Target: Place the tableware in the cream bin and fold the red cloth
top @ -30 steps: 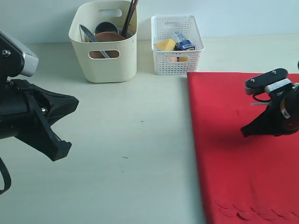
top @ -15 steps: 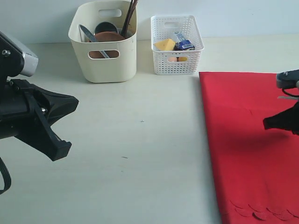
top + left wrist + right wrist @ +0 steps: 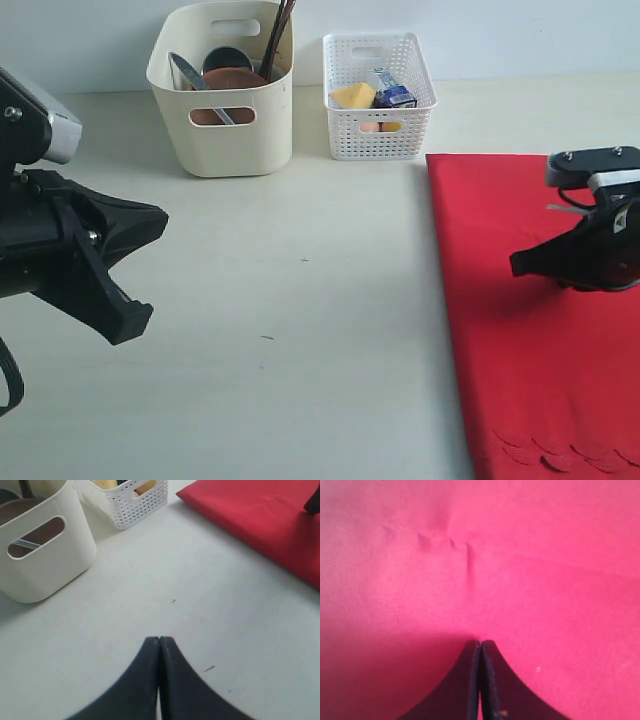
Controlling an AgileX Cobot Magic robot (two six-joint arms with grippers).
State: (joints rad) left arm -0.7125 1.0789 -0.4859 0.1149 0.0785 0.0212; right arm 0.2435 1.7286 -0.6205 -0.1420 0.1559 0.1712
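Hovering above the red cloth [image 3: 520,340], right gripper [image 3: 516,266] has jaws pressed together, empty; left gripper [image 3: 159,640], off the cloth, likewise closed.

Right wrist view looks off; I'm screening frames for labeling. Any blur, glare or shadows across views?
Right wrist view: red cloth fills it, oversaturated, soft, shadowed near the right gripper. Exterior view: even light, no glare. Left wrist view: soft shadow beside the cream bin.
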